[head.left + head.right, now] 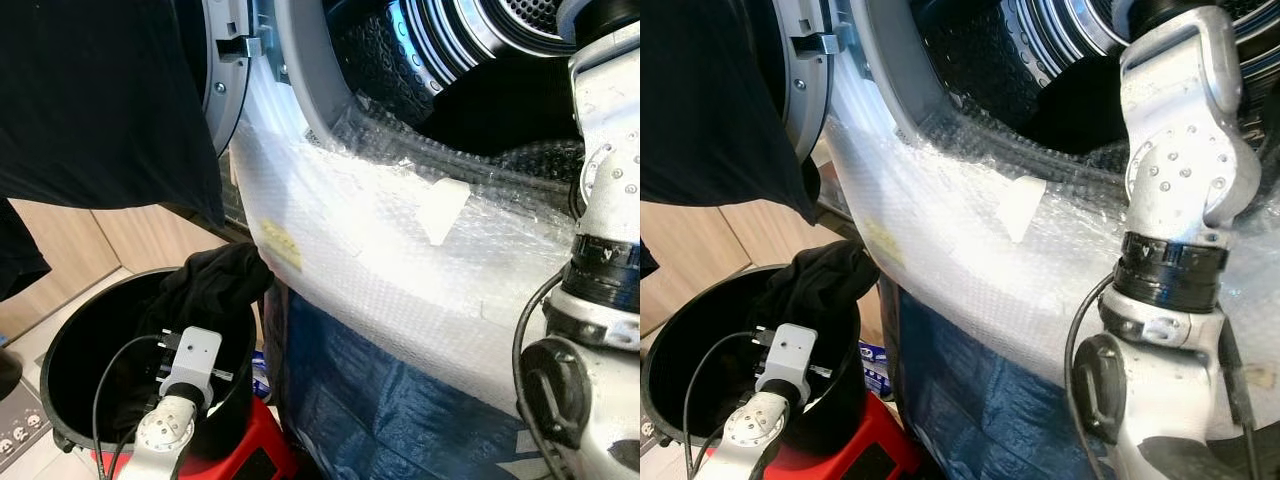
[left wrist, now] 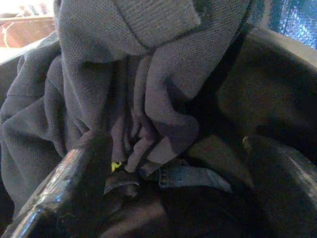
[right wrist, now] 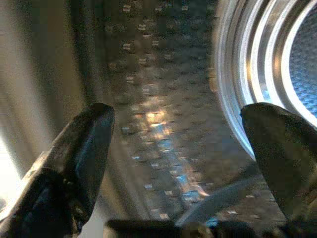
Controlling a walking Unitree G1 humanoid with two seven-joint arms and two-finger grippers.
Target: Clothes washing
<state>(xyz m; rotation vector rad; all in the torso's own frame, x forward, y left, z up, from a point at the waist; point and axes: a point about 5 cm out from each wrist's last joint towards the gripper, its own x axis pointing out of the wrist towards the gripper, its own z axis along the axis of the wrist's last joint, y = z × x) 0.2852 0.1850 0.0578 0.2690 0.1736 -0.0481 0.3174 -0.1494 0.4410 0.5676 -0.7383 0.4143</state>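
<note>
Clothes (image 2: 148, 84), dark knitted cotton in soft crumpled folds, lie heaped in a round black plastic bucket (image 1: 70, 350), one bunch (image 1: 215, 280) draped over its rim. The left gripper (image 2: 173, 163) reaches down into the bucket with its glossy black fingers (image 2: 74, 173) spread apart, holding nothing; the pile sits directly ahead of and between them, a strip of blue denim (image 2: 193, 176) just below the knit. The right gripper (image 3: 178, 148) is raised into the washing machine's mouth, its fingers likewise apart and empty, with the dimpled grey drum wall (image 3: 148, 99) ahead and the shiny steel rings (image 3: 282, 64) beside one finger. Bubble wrap (image 1: 400, 260) covers the machine's front, and blue tarp (image 1: 380, 400) hangs beneath it.
</note>
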